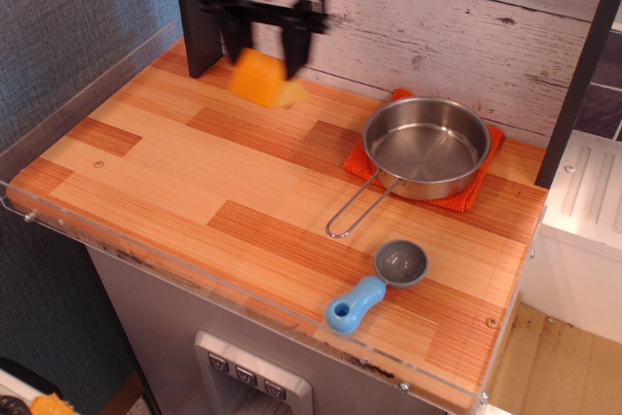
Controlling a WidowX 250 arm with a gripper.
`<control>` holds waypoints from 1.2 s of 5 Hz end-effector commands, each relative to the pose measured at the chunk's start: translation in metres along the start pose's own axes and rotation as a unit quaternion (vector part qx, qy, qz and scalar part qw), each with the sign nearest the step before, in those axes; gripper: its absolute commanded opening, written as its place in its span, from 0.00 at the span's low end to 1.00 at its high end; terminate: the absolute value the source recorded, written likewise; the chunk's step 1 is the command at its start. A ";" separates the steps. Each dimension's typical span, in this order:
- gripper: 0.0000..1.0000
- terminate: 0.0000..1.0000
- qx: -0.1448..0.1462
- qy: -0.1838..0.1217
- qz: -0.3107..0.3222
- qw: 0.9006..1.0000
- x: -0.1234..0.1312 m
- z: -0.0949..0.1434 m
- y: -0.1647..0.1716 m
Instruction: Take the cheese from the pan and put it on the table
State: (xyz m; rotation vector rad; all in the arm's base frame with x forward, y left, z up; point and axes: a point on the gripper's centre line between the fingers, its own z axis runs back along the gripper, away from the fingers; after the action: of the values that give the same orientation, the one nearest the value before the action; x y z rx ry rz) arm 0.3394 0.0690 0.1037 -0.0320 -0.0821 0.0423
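My black gripper (pixel 262 55) is blurred with motion at the back left of the table (pixel 194 182), shut on the yellow-orange cheese wedge (pixel 262 81), which hangs in the air above the wooden planks. The round steel pan (pixel 426 147) sits at the right on an orange mat (pixel 481 180), with nothing in it, its wire loop handle (pixel 354 216) pointing toward the front. The gripper is well to the left of the pan.
A small grey scoop with a blue handle (pixel 377 284) lies near the front right edge. A dark post (pixel 197 17) stands at the back left, just beside the gripper. A clear acrylic rim (pixel 78 94) borders the left and front edges.
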 end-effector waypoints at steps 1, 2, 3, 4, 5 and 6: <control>0.00 0.00 0.059 -0.065 -0.072 0.994 0.005 0.011 0.033; 0.00 0.00 0.060 -0.061 -0.061 0.994 0.008 -0.002 0.058; 0.00 0.00 0.052 -0.041 -0.017 0.998 0.006 -0.010 0.076; 0.00 0.00 0.044 -0.027 0.009 0.999 0.005 -0.016 0.095; 0.00 0.00 0.034 -0.017 0.009 0.999 0.007 -0.022 0.101; 1.00 0.00 0.021 -0.008 -0.005 1.000 0.010 -0.024 0.105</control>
State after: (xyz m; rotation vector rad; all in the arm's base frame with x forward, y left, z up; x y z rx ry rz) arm 0.3508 0.1724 0.0575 -0.0184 -0.0506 0.0251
